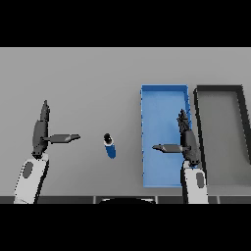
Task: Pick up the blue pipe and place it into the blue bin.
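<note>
Blue pipe (110,145) lies lengthwise, dark end away; both hands (40,133) (188,142) spread, empty.

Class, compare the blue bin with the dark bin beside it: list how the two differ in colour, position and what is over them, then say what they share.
The blue bin is bright blue; the dark bin is black-rimmed with a grey floor. The blue bin sits nearer the blue pipe; the dark bin lies further right, cut by the picture's edge. The right hand shows over the blue bin, not the dark bin. Both are rectangular, open-topped and side by side.
</note>
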`<control>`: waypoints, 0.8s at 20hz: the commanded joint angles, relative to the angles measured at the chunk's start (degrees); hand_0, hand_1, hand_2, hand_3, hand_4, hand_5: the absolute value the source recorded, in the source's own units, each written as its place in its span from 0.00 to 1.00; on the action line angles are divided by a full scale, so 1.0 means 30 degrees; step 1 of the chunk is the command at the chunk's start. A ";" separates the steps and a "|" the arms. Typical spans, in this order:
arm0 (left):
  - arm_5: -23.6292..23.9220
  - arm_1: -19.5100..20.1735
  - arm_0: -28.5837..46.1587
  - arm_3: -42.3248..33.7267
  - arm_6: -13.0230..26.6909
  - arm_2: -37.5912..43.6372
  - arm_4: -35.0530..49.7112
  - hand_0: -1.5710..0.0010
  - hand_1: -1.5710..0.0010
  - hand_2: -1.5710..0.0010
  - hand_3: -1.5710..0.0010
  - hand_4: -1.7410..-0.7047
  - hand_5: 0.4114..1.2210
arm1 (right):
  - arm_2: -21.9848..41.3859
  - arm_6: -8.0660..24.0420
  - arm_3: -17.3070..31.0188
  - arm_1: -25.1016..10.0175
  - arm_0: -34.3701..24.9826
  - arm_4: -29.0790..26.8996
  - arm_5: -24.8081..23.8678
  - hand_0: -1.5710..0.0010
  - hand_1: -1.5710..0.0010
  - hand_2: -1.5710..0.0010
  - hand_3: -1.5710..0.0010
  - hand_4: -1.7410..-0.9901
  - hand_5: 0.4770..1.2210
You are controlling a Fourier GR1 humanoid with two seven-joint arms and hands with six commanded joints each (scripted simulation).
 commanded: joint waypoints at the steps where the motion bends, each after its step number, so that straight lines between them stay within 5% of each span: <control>1: 0.0014 -0.0010 0.0018 -0.0024 -0.0099 0.0000 -0.0004 1.00 1.00 1.00 1.00 0.75 0.22 | -0.0003 -0.0015 -0.0014 -0.0004 0.0020 -0.0010 -0.0009 1.00 1.00 1.00 1.00 0.71 0.20; 6: 0.0002 -0.0016 0.0123 -0.0122 -0.0176 -0.0069 -0.0040 1.00 1.00 1.00 1.00 0.75 0.22 | -0.0012 -0.0071 -0.0141 -0.0098 0.0130 -0.0035 0.0044 1.00 1.00 1.00 1.00 0.71 0.20; 7: -0.1992 0.1218 0.0649 -0.0109 -0.1458 -0.0535 -0.0165 1.00 1.00 1.00 1.00 0.75 0.22 | 0.0506 -0.1684 -0.0775 -0.1317 0.0818 0.1382 0.0244 1.00 1.00 1.00 1.00 0.71 0.20; 9: -0.3932 0.2517 0.1092 0.0416 -0.2754 -0.0823 -0.0403 1.00 1.00 1.00 1.00 0.75 0.22 | 0.1176 -0.2682 -0.1983 -0.2432 0.1829 0.2857 0.0367 1.00 1.00 1.00 1.00 0.72 0.20; 16: -0.6693 0.3908 0.1769 -0.0644 -0.3882 -0.1310 0.0370 1.00 1.00 1.00 1.00 0.74 0.21 | 0.1593 -0.1969 -0.2925 -0.3011 0.2380 0.3320 0.0766 1.00 1.00 1.00 1.00 0.73 0.19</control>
